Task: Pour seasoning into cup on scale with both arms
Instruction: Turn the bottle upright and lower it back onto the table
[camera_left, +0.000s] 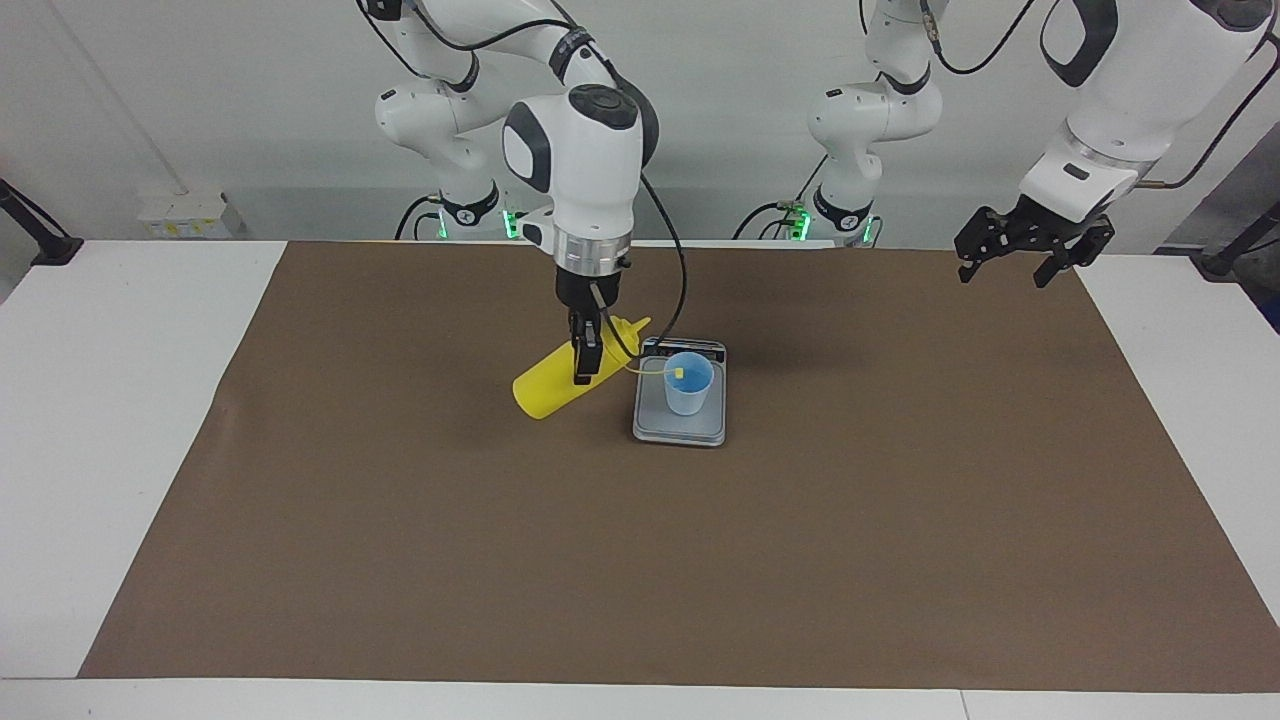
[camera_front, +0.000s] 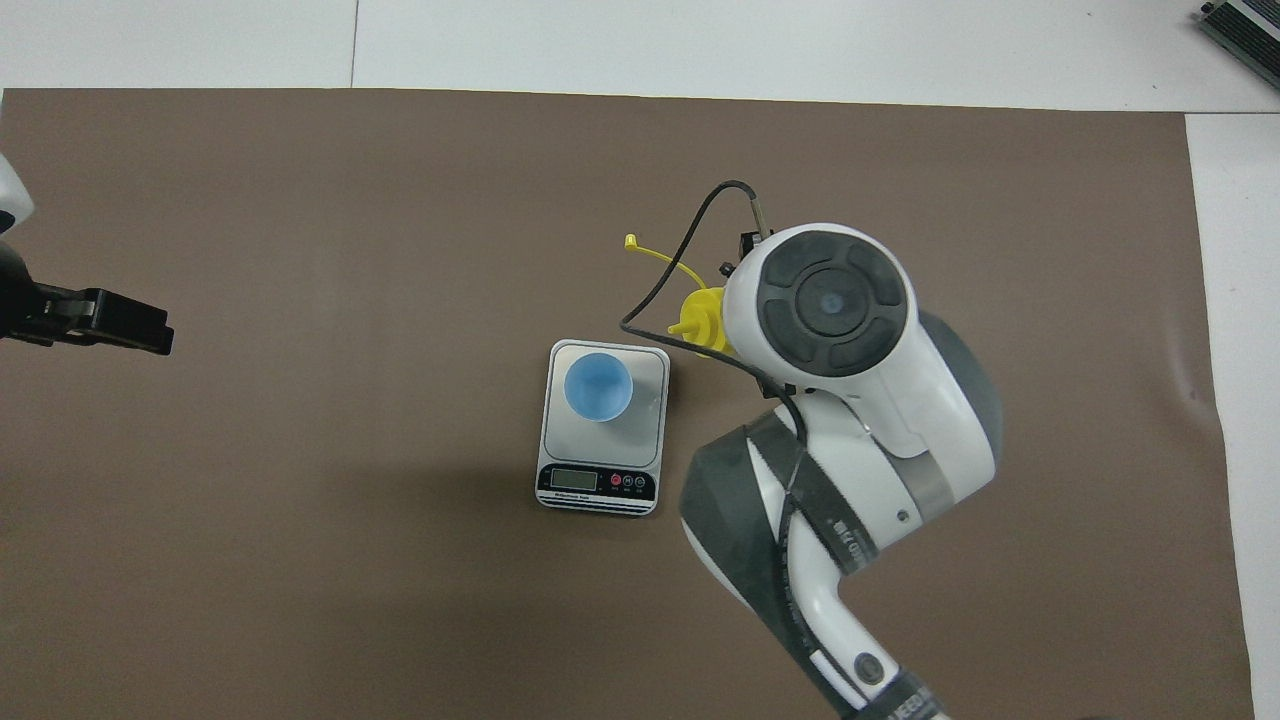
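My right gripper (camera_left: 587, 365) is shut on the yellow seasoning bottle (camera_left: 550, 388) and holds it tilted, nozzle toward the scale (camera_left: 680, 427). In the overhead view only the nozzle (camera_front: 703, 322) and the tethered tip (camera_front: 631, 241) show; my right arm hides the rest and the gripper. The nozzle is beside the scale's corner, not over the cup. The light blue cup (camera_left: 689, 386) stands upright on the scale's plate (camera_front: 650, 400), and shows in the overhead view (camera_front: 598, 387). My left gripper (camera_left: 1005, 272) waits open and empty, raised over the left arm's end of the table.
A brown mat (camera_left: 640, 560) covers most of the white table (camera_left: 120, 400). The scale's dark display strip (camera_front: 597, 482) faces the robots. A black cable (camera_front: 690, 235) loops from my right wrist over the bottle's nozzle.
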